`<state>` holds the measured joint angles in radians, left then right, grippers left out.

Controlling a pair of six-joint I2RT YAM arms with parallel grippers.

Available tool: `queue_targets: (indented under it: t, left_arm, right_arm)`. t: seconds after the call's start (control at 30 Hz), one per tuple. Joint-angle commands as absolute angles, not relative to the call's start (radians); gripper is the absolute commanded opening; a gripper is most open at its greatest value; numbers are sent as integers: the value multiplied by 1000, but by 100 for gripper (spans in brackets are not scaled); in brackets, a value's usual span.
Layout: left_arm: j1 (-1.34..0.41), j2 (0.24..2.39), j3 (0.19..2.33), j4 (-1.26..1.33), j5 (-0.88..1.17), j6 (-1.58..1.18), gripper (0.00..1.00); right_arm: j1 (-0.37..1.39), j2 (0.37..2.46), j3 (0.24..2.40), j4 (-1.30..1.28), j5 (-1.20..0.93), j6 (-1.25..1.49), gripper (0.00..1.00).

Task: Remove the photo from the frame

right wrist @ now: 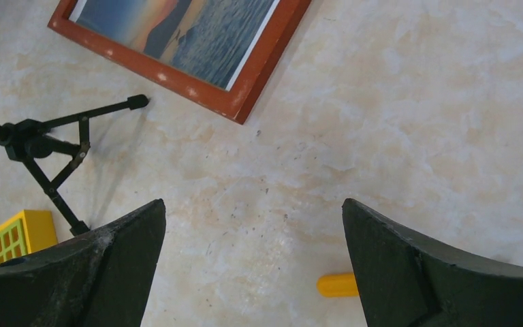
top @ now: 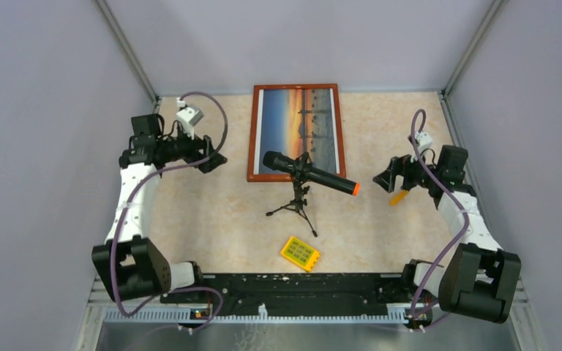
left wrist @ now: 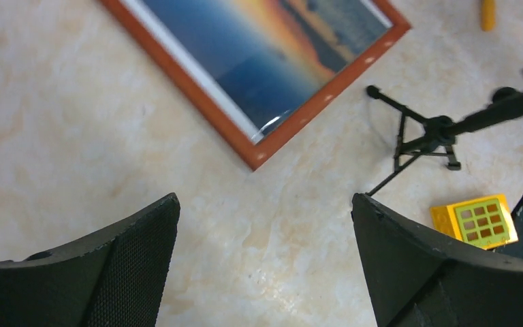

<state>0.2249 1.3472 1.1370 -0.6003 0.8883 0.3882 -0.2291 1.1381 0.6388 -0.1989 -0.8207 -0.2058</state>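
Tabletop, mottled beige, bears the frame; pale grey walls surround.

The left arm rises from its base at the lower left of the top view, bends at the elbow and reaches inward. The left gripper points toward the centre, jaws spread wide, holding nothing. The right arm mirrors it from the lower right. The right gripper faces left, jaws equally wide and empty.
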Motion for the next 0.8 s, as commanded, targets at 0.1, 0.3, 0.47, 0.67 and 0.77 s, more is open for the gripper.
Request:
queue_targets:
  t: [0.1,0.3,0.47,0.67,0.77]
  left_arm:
    - [48,1138,1245,-934,978,772,98]
    - [-104,1026,1161,-1221,828,1077,98]
    - [-254,967,1059,-1265,730,1117,98]
    - [-658,993,944,-1106,491,927,93]
    - [-903,1022,901,-1011,311,824,92]
  right_arm:
    - [-231,1163,772,-260,-749,-108,99]
    - [-241,1169,763,-214,-740,-46,99]
    - [-243,1186,769,-199,-732,-34,99]
    - [-248,1213,778,-203,-710,-36,99]
    - [-253,1211,778,-210,-703,-43,99]
